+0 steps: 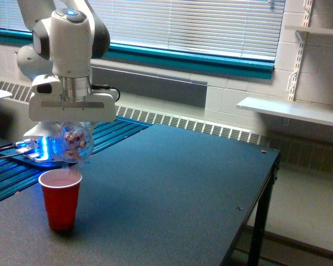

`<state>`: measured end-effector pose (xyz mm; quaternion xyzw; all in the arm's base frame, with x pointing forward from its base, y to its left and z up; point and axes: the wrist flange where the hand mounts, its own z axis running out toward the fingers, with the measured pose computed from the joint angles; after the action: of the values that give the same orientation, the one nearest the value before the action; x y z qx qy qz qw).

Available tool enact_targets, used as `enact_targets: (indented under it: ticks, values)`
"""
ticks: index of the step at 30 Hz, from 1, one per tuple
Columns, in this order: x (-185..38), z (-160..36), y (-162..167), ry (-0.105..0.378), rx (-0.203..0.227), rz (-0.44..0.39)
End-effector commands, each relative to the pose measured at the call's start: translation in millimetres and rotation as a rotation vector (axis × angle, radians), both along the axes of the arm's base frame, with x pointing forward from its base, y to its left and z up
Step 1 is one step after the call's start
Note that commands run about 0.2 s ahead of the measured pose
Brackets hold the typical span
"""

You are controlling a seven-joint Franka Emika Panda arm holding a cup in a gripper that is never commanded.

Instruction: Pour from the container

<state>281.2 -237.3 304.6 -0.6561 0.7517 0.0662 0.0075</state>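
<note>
clear plastic container [73,142], showing pinkish candies, is clamped in the gripper [72,133]. it hangs just above the red cup [60,199], near the cup's 1 o'clock rim. long axis tilted; mouth direction cannot be told. cup stands upright on the dark table [172,183].

A: Materials, left side of the frame?
B: Container [73,143] is clear see-through plastic, glossy, with blue glare on it. Red cup [60,198] is opaque plastic with a smooth sheen. Pincer [72,128] and arm [66,39] have white glossy shells and dark joints.
A: Table [172,188]?
B: Dark matt top, faintly speckled, with a black metal-looking leg at lower right. Ribbed blue surface [108,130] at left looks like shiny metal.
A: Background?
B: Painted block wall [250,83], matt. Slatted blinds [183,22] at top.
</note>
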Motion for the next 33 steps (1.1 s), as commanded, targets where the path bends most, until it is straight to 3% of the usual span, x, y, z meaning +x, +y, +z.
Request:
enact_targets:
  ticks: [1,33]
  values:
    - [0.0,0.9,3.0,-0.013,0.019,0.026]
    - [-3.6,9.4,20.8,-0.078,0.035,0.034]
